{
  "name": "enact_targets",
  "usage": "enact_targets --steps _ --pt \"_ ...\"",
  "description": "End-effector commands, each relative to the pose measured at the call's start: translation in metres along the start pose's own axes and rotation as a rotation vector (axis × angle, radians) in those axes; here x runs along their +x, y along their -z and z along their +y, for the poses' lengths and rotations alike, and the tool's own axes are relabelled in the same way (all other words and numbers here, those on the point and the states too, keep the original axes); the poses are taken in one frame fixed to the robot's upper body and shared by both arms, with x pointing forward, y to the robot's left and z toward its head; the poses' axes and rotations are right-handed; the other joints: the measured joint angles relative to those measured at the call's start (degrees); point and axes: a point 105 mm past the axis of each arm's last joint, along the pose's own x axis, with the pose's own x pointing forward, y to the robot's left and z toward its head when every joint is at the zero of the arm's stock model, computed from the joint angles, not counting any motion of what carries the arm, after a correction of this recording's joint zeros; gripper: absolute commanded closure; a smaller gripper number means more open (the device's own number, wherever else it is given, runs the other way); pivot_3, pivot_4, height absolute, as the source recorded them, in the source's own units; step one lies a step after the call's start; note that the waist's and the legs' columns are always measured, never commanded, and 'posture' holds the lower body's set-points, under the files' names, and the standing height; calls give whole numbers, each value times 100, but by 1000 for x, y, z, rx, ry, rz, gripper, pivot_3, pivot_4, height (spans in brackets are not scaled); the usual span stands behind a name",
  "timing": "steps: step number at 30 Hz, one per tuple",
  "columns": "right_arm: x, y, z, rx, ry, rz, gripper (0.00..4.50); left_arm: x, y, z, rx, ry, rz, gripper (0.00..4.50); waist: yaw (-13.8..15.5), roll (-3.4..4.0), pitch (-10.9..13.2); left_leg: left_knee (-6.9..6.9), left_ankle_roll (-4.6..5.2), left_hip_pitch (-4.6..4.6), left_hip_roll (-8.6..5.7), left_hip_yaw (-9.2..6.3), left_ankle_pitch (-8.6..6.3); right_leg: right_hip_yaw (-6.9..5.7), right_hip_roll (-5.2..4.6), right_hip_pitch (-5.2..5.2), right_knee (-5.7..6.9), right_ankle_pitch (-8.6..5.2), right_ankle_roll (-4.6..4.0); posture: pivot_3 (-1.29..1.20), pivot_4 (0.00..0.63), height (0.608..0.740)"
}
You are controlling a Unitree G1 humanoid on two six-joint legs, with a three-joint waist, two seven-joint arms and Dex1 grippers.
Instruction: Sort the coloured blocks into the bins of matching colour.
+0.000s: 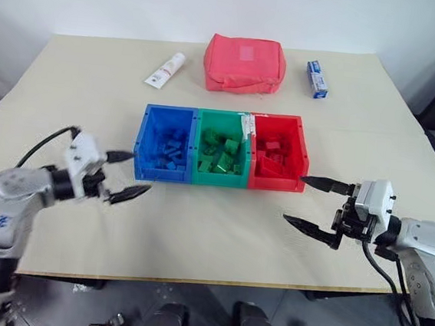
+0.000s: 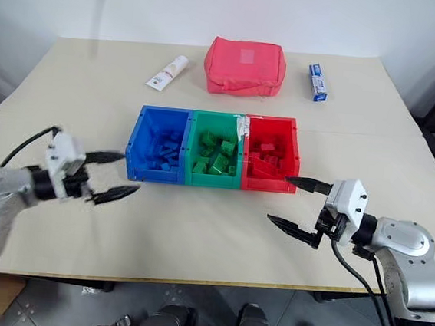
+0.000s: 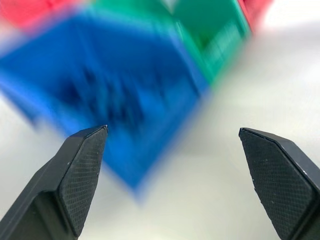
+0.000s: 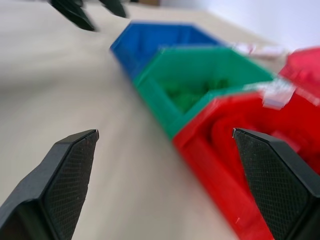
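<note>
sitting mid-counter (image 1: 73, 64), the joined bins (image 1: 220, 180) run blue, green, red from the robot's left, with blue blocks (image 1: 171, 149), green blocks (image 1: 220, 152) and red blocks (image 1: 272, 157) each inside their matching bin. the left hand (image 1: 127, 175) hovers just beside the blue bin, fingers spread and empty. the right hand (image 1: 306, 202) hangs by the red bin, likewise wide open.

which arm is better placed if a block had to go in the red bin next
Right. The right gripper hangs open beside the red bin, at the row's right end. The left gripper, also open and empty, sits by the blue bin, with the green bin in between.
</note>
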Motion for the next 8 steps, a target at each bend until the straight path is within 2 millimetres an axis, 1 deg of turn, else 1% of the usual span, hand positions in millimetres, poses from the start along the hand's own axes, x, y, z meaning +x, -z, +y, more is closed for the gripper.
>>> enact_targets --steps 1,4,8 --pt "0 -4 5 -40 -66 -7 0 -22 4 3 67 -10 15 32 17 -1 0 1 0 1 1 -2 0 -3 -2 3 0 0 0 0 150 740" --pt "2 -1 1 -47 -65 -6 0 -25 13 6 89 -37 25 32 57 0 0 1 -1 0 1 -5 0 -7 -4 5 -4 1 -1 0 150 740" --pt "1 0 -4 -39 -43 -11 0 -16 13 -1 101 -102 -39 32 59 2 -1 -4 2 1 -1 -4 -2 -5 -4 4 -8 2 -1 0 150 740"
